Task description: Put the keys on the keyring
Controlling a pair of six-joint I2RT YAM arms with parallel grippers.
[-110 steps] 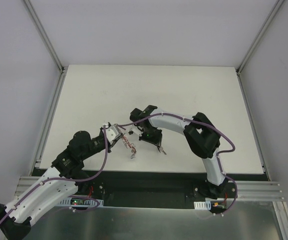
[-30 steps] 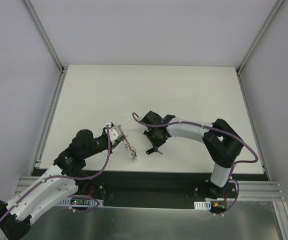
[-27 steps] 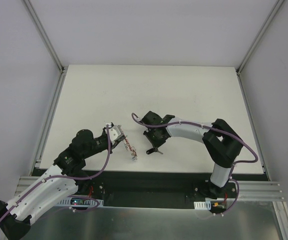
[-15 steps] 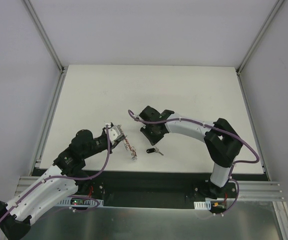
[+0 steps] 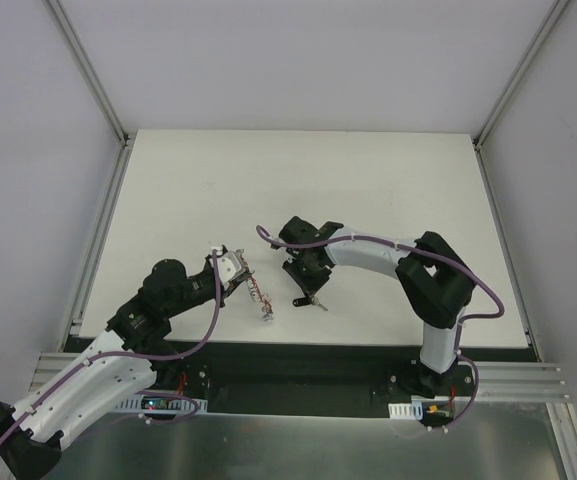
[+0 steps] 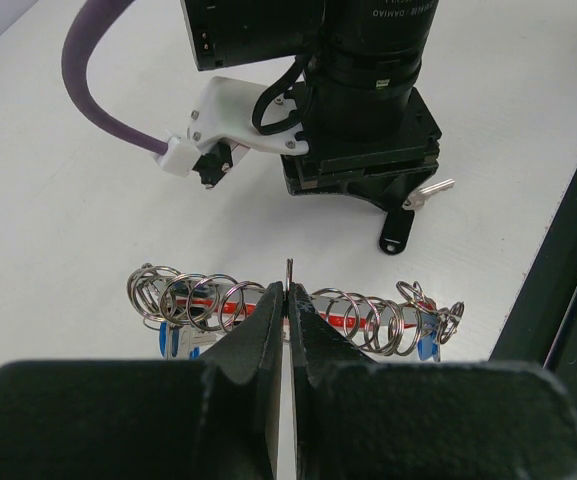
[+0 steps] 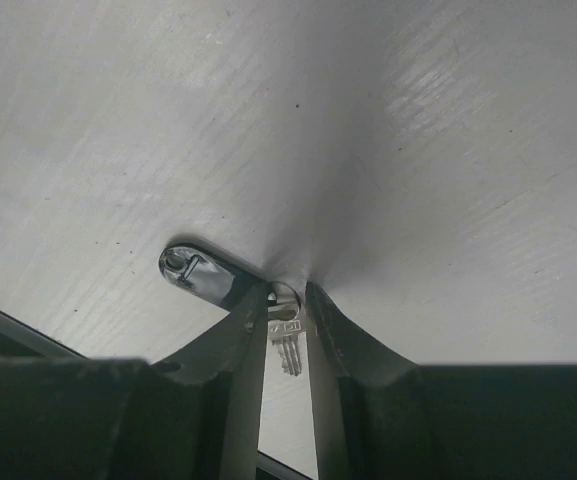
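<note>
left tool (image 6: 287,292) clenched on a ring of the keyring (image 6: 368,318). right tool (image 7: 286,305) straddles black-headed key (image 7: 200,272) on bench (image 7: 438,150); gripping or not, cannot tell.

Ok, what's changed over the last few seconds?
The right gripper let go of the black key on the table, pulled back, then came down again with its fingers straddling it; a grip isn't clear yet. The left gripper stays shut on the keyring, unmoved.
</note>
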